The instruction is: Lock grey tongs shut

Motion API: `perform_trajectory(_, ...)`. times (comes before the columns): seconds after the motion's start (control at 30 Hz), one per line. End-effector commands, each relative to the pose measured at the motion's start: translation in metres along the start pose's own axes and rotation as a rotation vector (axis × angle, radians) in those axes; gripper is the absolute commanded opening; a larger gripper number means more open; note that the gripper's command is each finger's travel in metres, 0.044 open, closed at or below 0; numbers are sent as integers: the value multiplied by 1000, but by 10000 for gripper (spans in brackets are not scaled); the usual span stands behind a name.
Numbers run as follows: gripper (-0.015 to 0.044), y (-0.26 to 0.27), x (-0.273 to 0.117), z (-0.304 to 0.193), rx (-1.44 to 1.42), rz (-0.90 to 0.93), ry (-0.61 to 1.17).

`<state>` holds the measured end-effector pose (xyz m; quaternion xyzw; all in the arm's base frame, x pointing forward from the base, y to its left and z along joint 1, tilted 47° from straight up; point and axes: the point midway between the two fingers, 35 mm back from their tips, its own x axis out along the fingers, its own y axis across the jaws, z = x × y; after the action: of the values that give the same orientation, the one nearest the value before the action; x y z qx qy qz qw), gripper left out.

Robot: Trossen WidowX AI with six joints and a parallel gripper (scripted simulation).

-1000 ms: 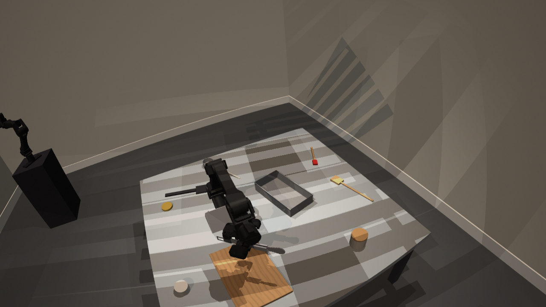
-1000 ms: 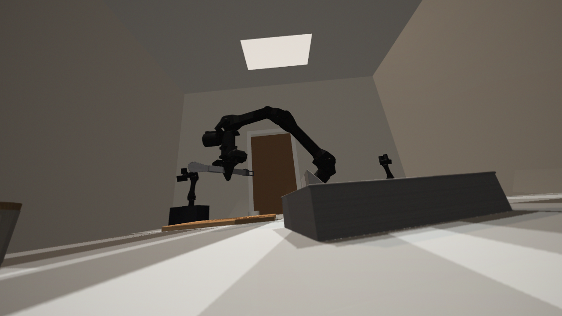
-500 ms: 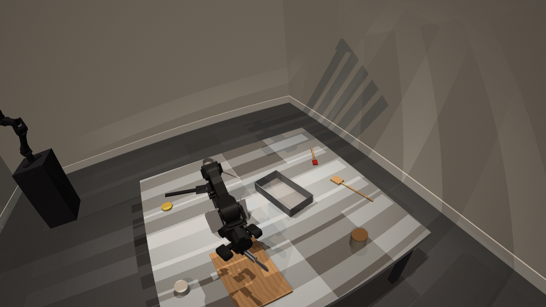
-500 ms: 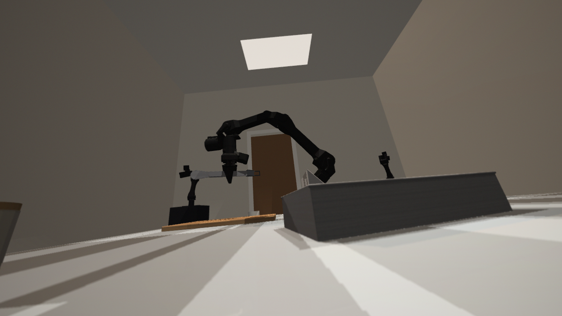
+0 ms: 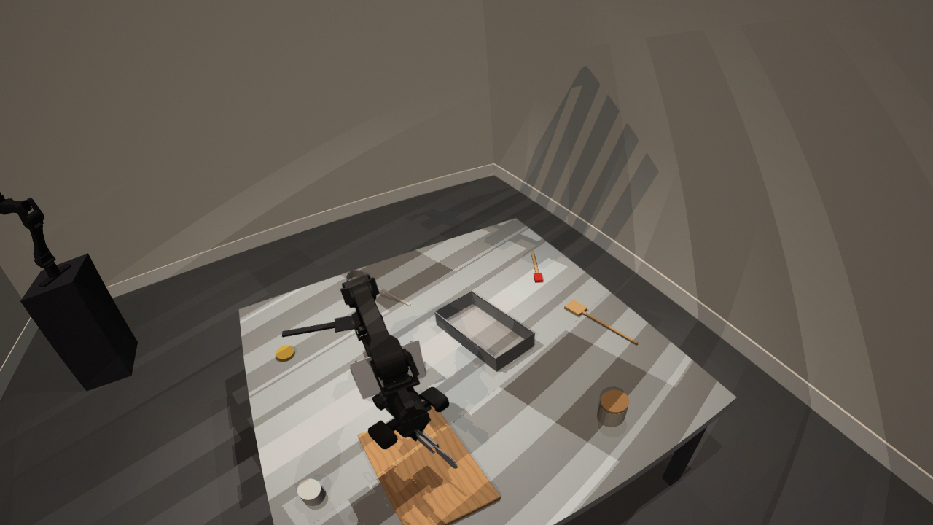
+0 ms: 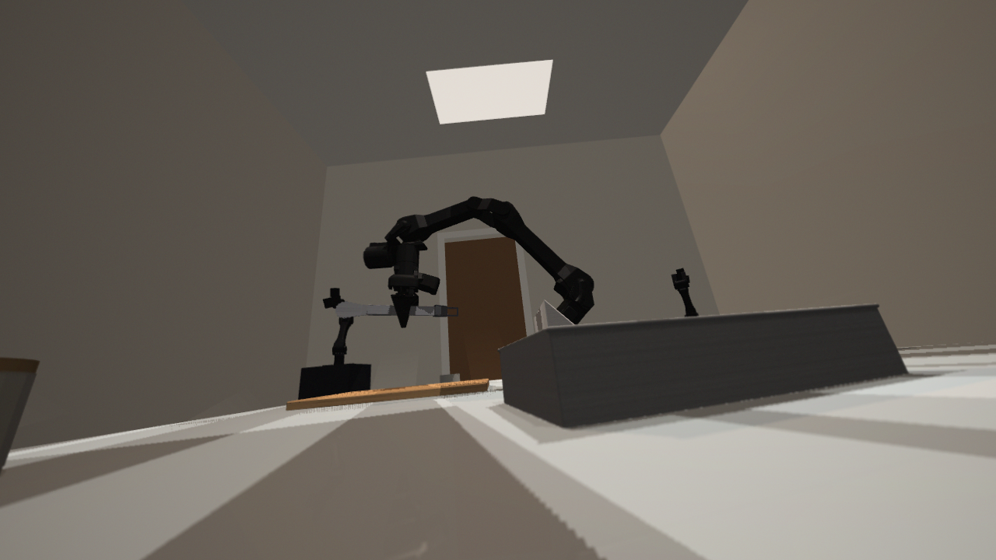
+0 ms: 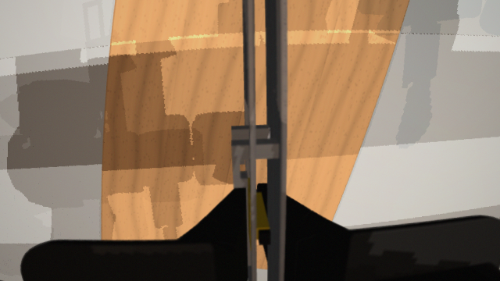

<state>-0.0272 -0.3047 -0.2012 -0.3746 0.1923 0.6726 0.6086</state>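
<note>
My gripper [image 5: 418, 433] [image 6: 403, 319] [image 7: 252, 194] points down and is shut on the grey tongs [image 5: 444, 452] [image 6: 356, 309] [image 7: 277, 78]. It holds them roughly level in the air, above the wooden board [image 5: 464, 484] [image 6: 390, 395] [image 7: 332, 97]. The two arms of the tongs lie close together, with a narrow gap between them in the wrist view. In the exterior view the broad scalloped tips point left and the ring end right. Whether the lock inside the hinge has caught cannot be seen. The roasting tin [image 5: 466, 343] [image 6: 696, 369] stands apart from the board, with no tongs across it.
A white cylinder [image 5: 310, 491] stands beside the board. A jar [image 5: 613, 410] [image 6: 13, 411] with a wooden lid stands across the table. A wooden spatula [image 5: 575, 307], a red-headed tool [image 5: 538, 277] and a yellow disc [image 5: 285, 353] lie farther off. Light panels [image 5: 365, 380] stand near the arm's base.
</note>
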Motion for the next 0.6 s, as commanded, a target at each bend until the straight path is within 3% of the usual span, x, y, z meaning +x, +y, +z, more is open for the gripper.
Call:
perform_trajectory(0.0, -150, 2, 4, -3, 9, -15, 62)
perform_trajectory(0.57, -150, 11, 23, -16, 20, -46, 320)
